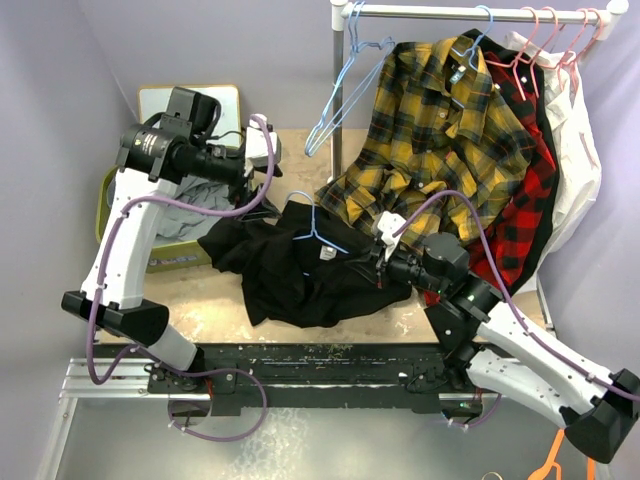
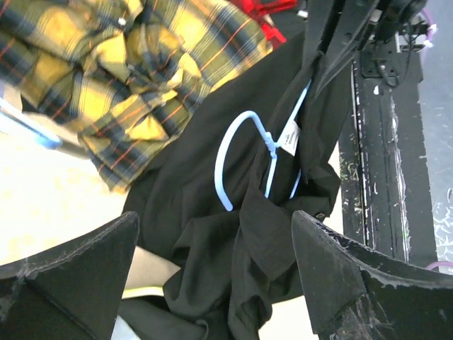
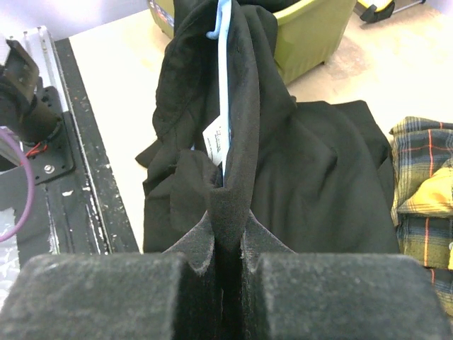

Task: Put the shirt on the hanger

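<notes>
Top external view: shirt (image 1: 290, 272), black, crumpled mid-tabletop (image 1: 205, 288), one fold lifted at the collar. Hanger (image 1: 318, 228), light blue, hook protruding at the collar, wire inside the fold. Right fingers (image 3: 318, 297) pinched tight on that fold. Left fingers (image 2: 71, 276) spread wide, holding nothing, apart from the shirt.

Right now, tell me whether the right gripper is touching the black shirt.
Touching. The right wrist view shows the right gripper closed on a fold of the black shirt, with the fabric pinched between its pads and no gap.
</notes>
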`<state>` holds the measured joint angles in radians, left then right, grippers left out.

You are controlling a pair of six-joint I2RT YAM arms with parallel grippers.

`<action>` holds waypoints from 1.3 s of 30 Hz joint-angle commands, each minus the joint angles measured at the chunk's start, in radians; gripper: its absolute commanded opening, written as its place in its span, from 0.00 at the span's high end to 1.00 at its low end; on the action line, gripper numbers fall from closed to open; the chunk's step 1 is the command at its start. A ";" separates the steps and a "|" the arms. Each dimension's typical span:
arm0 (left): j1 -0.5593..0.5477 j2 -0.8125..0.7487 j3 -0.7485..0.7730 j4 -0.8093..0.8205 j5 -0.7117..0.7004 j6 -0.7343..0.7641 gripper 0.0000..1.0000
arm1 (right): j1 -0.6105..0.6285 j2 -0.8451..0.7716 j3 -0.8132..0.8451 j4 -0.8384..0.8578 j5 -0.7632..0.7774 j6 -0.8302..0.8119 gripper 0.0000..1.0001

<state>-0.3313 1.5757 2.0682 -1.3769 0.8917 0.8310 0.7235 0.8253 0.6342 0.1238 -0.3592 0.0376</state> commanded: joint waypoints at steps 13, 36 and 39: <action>-0.038 0.083 0.139 -0.169 0.151 0.188 0.39 | -0.004 0.027 0.156 -0.090 -0.050 -0.061 1.00; -0.186 0.129 0.165 -0.125 -0.015 0.187 1.00 | -0.004 0.240 0.249 -0.047 -0.176 -0.082 1.00; -0.186 0.125 0.171 -0.111 -0.024 0.178 1.00 | -0.005 0.262 0.256 -0.046 -0.192 -0.084 0.96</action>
<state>-0.4896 1.7348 2.1948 -1.5562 0.8173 1.0096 0.7105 1.0756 0.8051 -0.0208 -0.4702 -0.0372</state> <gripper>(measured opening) 0.031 0.049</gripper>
